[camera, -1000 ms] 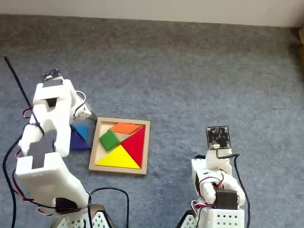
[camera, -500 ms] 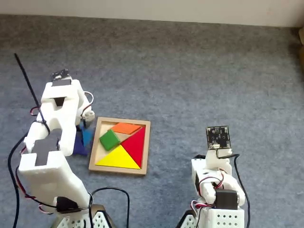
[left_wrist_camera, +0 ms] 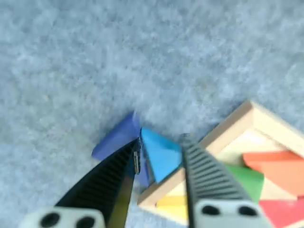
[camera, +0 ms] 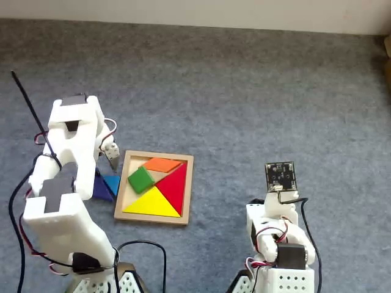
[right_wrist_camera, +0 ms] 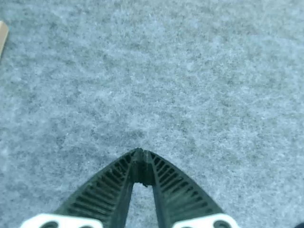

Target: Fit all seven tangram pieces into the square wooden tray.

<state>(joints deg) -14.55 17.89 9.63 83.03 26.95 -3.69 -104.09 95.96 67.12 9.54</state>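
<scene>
— Left wrist view: where's the light blue triangle [left_wrist_camera: 161, 154]?
— On the carpet [left_wrist_camera: 142, 57], framed between the left gripper's [left_wrist_camera: 162, 145] parted jaws, just beside the wooden tray's [left_wrist_camera: 228, 126] outer rim. A dark blue piece [left_wrist_camera: 116, 137] touches it.
— The right gripper [right_wrist_camera: 138, 153]?
— Jaw tips together, over carpet.

The left arm [camera: 64, 177] is extended, left gripper [left_wrist_camera: 161, 145] parted (pointing down); right arm [camera: 278, 238] folded at the table's front edge, right gripper [right_wrist_camera: 138, 153] closed.
</scene>
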